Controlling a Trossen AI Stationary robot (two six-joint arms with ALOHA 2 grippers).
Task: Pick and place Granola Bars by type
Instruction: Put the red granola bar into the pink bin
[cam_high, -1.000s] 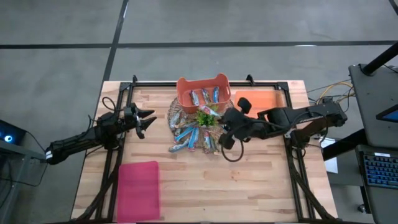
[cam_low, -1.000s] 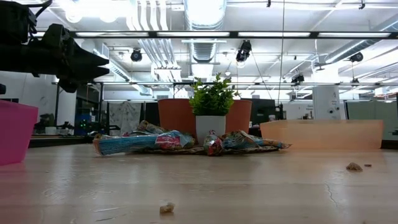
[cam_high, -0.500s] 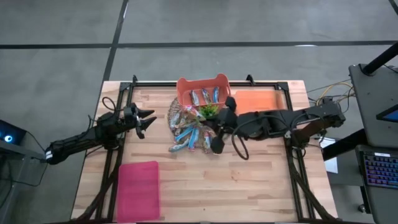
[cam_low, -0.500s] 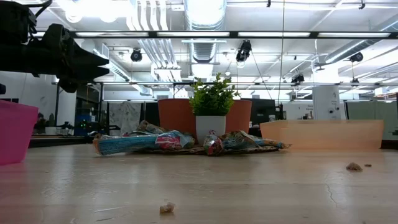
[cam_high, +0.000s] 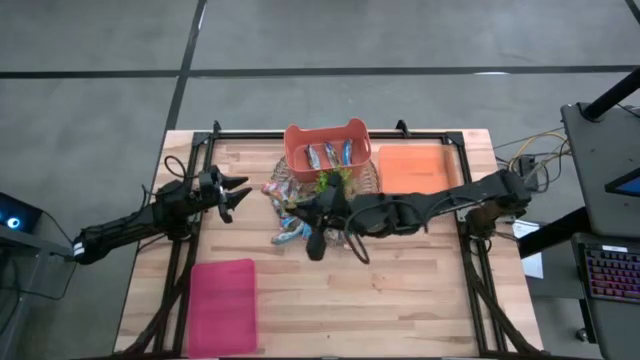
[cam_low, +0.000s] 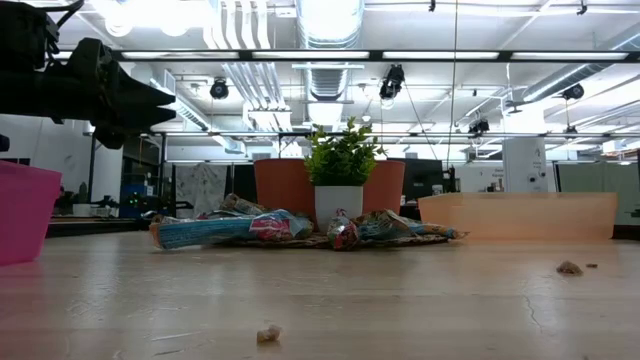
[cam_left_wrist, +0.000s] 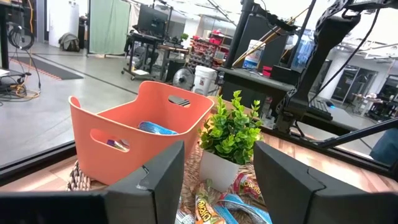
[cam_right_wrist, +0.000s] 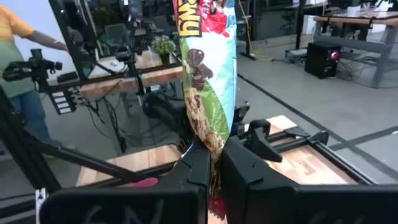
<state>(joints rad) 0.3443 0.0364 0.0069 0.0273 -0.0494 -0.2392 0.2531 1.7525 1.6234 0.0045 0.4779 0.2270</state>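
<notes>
1. Pinching one granola bar (cam_right_wrist: 208, 81) by its end, the right gripper (cam_right_wrist: 211, 167) hangs over the middle of the table (cam_high: 420, 290); so thin a hold could let the wrapper slide out.
2. Swinging toward the pink bin (cam_high: 223, 306) at the front left corner, the bar may snag the plant (cam_high: 328, 181) or scatter the pile (cam_high: 292, 215).
3. Waiting near the left edge, the left gripper (cam_high: 232, 194) has its fingers spread and empty; the arms could collide.
4. Mixing types is possible: blue bars already lie in the orange basket (cam_high: 327, 150).

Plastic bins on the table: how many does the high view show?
3: coral basket top centre, orange bin right of it, pink bin bottom left. None seems hidden.
</notes>
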